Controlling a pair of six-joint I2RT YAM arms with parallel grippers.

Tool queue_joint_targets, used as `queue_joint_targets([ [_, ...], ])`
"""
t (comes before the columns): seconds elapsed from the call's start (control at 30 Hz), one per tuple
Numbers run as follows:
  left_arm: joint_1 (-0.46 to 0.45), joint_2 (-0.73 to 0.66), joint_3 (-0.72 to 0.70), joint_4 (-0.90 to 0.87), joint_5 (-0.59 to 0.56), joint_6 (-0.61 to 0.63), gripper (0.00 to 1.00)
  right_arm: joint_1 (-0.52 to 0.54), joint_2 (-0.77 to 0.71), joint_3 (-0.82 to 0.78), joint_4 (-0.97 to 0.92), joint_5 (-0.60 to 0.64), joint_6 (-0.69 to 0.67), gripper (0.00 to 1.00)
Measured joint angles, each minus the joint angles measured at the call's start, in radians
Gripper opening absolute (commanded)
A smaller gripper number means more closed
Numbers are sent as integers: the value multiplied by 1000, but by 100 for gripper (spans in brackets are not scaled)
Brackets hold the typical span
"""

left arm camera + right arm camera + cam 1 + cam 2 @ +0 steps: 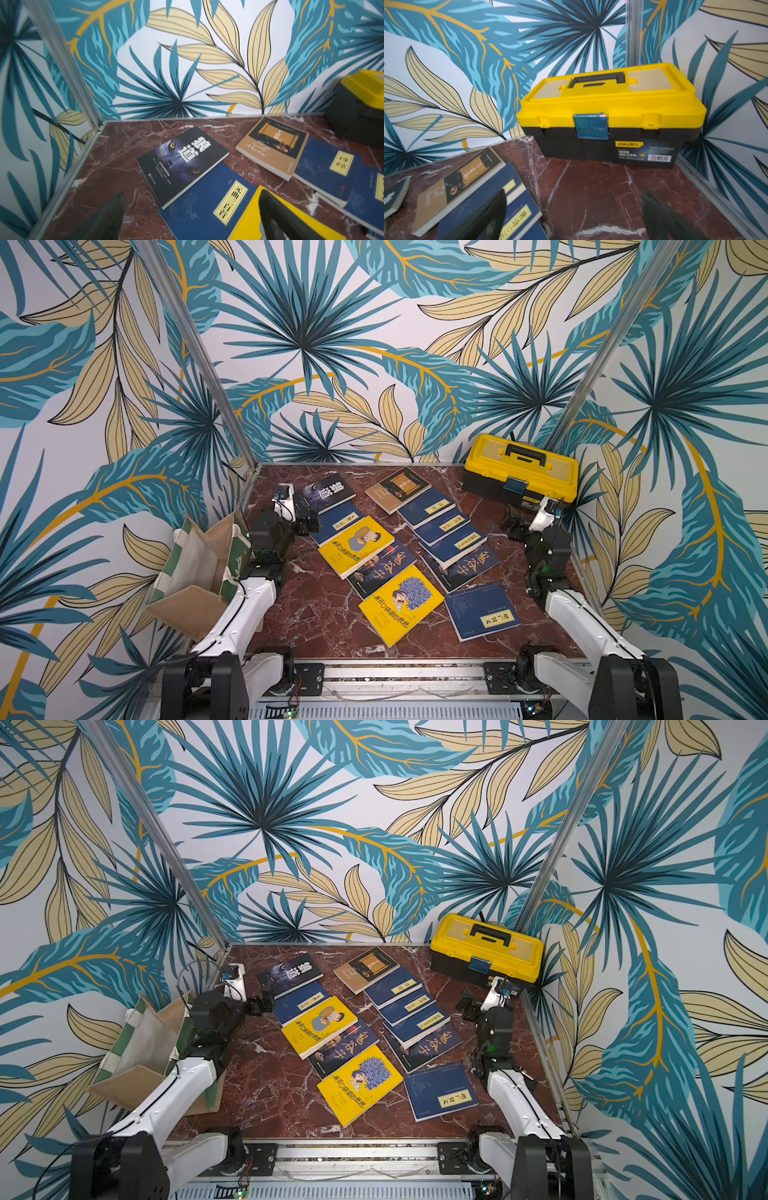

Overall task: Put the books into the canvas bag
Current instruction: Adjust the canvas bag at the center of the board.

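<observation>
Because the canvas bag stands open-mouthed at the far left, tight against the left arm, I'd guess it is parked there so that arm can drop things in without a long reach. I can see no book inside it, so the job looks barely begun.

Next along, the left end effector hangs high at the left end of the spread, jaws wide apart and gripping nothing. From its wrist view one finger is over bare table and the other over the corner of a yellow book. A navy book lies between them, and the dark wolf-cover book is just ahead. The bag sits behind it and further left.

Across the middle, the books lie flat in two overlapping slanted rows. That probably leaves raised edges for a finger to catch. A tan-brown book heads the right-hand row, and a lone navy one lies nearest the front.

Further right, the right end effector hovers just beside that row, equally wide open and empty. It faces the closed yellow-and-black toolbox in the back corner, which has no part in this. The bag is well apart from it, clear across the table.
</observation>
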Motion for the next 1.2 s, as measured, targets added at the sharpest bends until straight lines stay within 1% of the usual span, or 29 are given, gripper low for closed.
queue_joint_targets([
  [0.1, 0, -39, 196, -256, -55, -32, 100, 1, 40, 166, -187, -56, 37, 100],
  [0.17, 0, -39, 352, -447, -98, -39, 100, 3, 70, 229, -278, -85, 71, 100],
  [0.23, 0, -31, 480, -604, -137, -39, 100, 16, 96, 260, -351, -92, 98, 100],
  [0.3, 0, -17, 593, -754, -187, -39, 99, 53, 133, 299, -430, -84, 118, 100],
  [0.37, 12, 0, 673, -884, -239, -39, 100, 120, 185, 364, -515, -72, 131, 100],
  [0.43, 49, 13, 702, -975, -280, -42, 100, 197, 237, 434, -581, -56, 142, 100],
  [0.5, 119, 25, 698, -1055, -299, -52, 99, 279, 286, 500, -628, -41, 155, 100],
  [0.63, 300, 26, 654, -1145, -278, -84, 100, 438, 387, 612, -700, -18, 175, 100],
  [0.7, 361, 26, 632, -1170, -248, -94, 100, 503, 451, 678, -745, -8, 177, 100],
  [0.73, 379, 28, 620, -1177, -225, -99, 100, 531, 488, 715, -766, -5, 177, 100],
  [0.8, 388, 39, 599, -1188, -172, -105, 100, 580, 558, 779, -801, -3, 177, 99],
  [0.83, 390, 51, 589, -1195, -140, -108, 98, 601, 592, 810, -823, -2, 177, 99],
  [0.9, 390, 82, 575, -1202, -84, -113, 86, 635, 649, 859, -864, 2, 177, 100],
  [0.97, 391, 106, 559, -1205, -33, -115, 71, 661, 695, 897, -909, 18, 171, 99],
  [1.07, 391, 106, 532, -1210, 43, -120, 45, 685, 732, 943, -983, 53, 153, 100],
  [1.2, 391, 88, 497, -1212, 124, -136, 10, 687, 733, 975, -1040, 132, 128, 100],
])
